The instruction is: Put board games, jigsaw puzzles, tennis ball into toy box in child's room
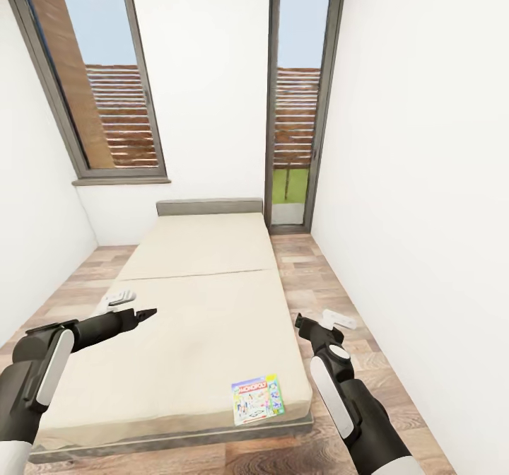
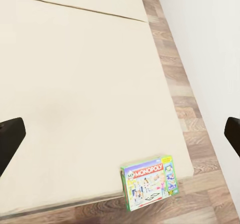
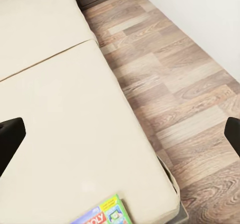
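A colourful pale Monopoly board game [image 1: 258,399] lies flat on the near right corner of the bed [image 1: 198,298]; it also shows as the Monopoly box [image 2: 150,181] and the box's corner [image 3: 102,214] in the wrist views. My left gripper [image 1: 147,314] hovers open over the bed's near left part, with nothing between its fingers [image 2: 10,139]. My right gripper [image 1: 304,324] hangs open just past the bed's right edge, above and behind the box, fingers [image 3: 232,134] spread wide. The table, toy box, jigsaw puzzles and tennis ball are out of view.
The bed has a grey headboard [image 1: 209,207] against the far wall. A strip of wood-plank floor [image 1: 332,284] runs between the bed and the right wall. A narrower floor strip [image 1: 78,284] lies on the left. Tall dark-framed windows [image 1: 297,100] stand behind.
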Robot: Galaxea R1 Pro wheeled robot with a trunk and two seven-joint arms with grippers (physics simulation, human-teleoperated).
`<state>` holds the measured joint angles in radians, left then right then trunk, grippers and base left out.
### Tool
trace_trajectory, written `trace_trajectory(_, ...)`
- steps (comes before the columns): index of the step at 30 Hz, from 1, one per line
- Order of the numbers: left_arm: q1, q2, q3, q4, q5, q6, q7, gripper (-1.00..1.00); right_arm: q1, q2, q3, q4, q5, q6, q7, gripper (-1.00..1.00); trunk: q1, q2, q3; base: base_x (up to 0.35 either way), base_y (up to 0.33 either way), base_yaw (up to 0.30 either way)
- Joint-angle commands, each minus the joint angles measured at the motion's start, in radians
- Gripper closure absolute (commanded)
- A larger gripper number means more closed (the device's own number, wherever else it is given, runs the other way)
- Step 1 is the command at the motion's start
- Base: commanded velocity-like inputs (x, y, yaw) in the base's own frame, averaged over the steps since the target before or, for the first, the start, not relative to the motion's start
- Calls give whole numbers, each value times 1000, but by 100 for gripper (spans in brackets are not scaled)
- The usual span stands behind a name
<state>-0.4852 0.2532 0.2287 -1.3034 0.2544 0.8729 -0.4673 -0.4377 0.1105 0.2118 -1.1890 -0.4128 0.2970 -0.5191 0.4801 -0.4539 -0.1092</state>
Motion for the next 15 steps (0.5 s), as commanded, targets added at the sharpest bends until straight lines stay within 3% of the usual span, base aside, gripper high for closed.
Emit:
trace_trajectory(1, -1, 0, 1, 0, -1, 6, -4, -100, -1, 0, 2, -1, -5, 4, -8, -100, 1, -2, -2, -7, 3, 0)
trace_trajectory(15, -1, 0, 3, 0, 0, 6, -5, -100, -1, -2, 3, -11, -13, 5, -7, -100, 1, -2, -2, -74, 56, 0)
